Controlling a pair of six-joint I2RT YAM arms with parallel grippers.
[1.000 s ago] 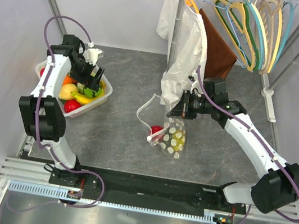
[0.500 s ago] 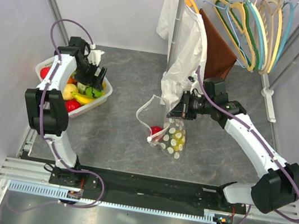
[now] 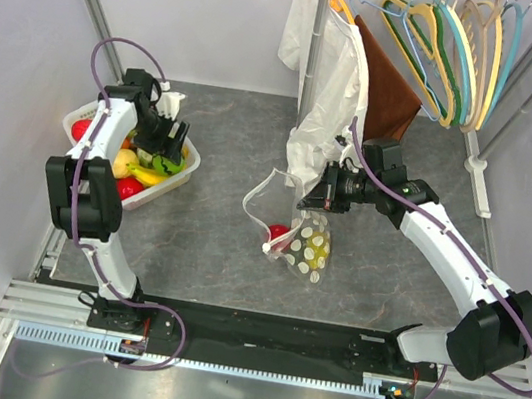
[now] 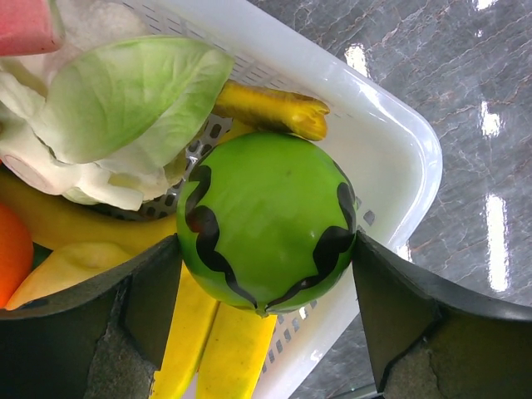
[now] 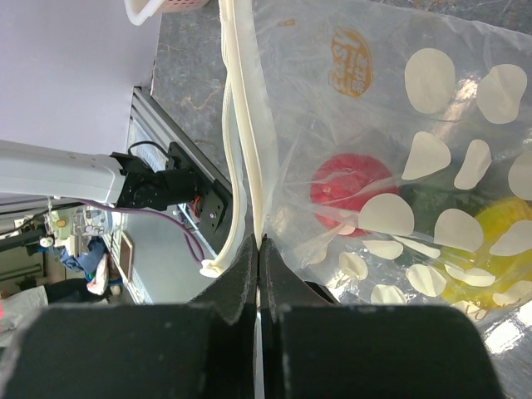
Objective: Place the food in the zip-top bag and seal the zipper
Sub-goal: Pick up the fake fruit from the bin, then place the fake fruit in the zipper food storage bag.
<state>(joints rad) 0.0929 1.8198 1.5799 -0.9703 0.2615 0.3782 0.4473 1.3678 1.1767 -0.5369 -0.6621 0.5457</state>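
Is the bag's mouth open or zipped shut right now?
Open. The right gripper pinches the zip-top bag by its rim, and the zipper tracks stand apart; from above the mouth gapes as a loop.

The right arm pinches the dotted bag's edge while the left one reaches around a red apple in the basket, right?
No. The left wrist view shows the left gripper around a green striped fruit, not a red apple. The right gripper does pinch the bag at its edge.
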